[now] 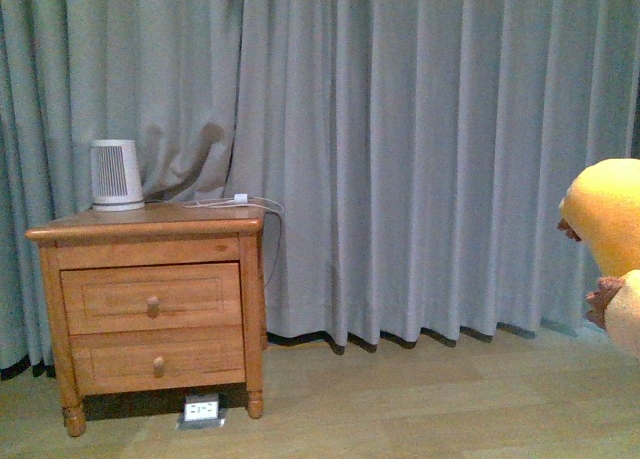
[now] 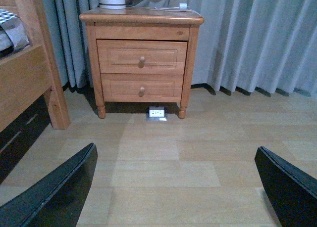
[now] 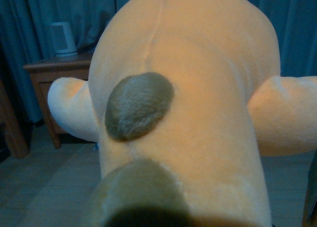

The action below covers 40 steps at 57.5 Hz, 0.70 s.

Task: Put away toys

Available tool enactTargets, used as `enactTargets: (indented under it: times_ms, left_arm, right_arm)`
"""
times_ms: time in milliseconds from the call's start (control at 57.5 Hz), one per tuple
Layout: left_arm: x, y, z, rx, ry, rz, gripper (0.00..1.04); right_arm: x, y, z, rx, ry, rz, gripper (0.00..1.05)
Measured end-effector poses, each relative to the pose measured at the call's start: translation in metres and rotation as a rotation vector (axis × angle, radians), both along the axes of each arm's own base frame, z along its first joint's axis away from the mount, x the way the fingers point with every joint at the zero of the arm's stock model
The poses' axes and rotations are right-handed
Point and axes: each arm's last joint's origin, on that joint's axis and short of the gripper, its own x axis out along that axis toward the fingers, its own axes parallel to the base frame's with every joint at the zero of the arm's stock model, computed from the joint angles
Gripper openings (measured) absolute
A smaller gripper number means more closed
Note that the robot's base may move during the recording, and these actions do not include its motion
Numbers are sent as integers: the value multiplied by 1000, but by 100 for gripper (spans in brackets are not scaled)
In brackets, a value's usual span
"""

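Observation:
The orange-yellow plush animal (image 1: 606, 219) hangs in the air at the far right edge of the front view, with a brownish paw showing. It fills the right wrist view (image 3: 198, 88), with a brown patch and two paler limbs. My right gripper is shut on the plush animal; its fingers are hidden behind the plush. My left gripper (image 2: 178, 187) is open and empty above the wooden floor, its two black fingers (image 2: 59, 192) wide apart.
A wooden nightstand (image 1: 150, 299) with two drawers stands at the left before grey curtains (image 1: 420, 149); a white device (image 1: 116, 175) and a cable sit on top. A small white socket box (image 1: 201, 410) lies under it. A wooden bed frame (image 2: 29, 78) is beside the nightstand.

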Motion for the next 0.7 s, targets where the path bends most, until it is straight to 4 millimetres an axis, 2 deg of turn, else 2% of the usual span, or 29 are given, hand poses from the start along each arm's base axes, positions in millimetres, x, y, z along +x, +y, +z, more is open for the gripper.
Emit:
enactTargets:
  times_ms: [696]
  left_arm:
    - [0,0,0,0,0,-1,99]
  right_arm:
    - [0,0,0,0,0,2,17]
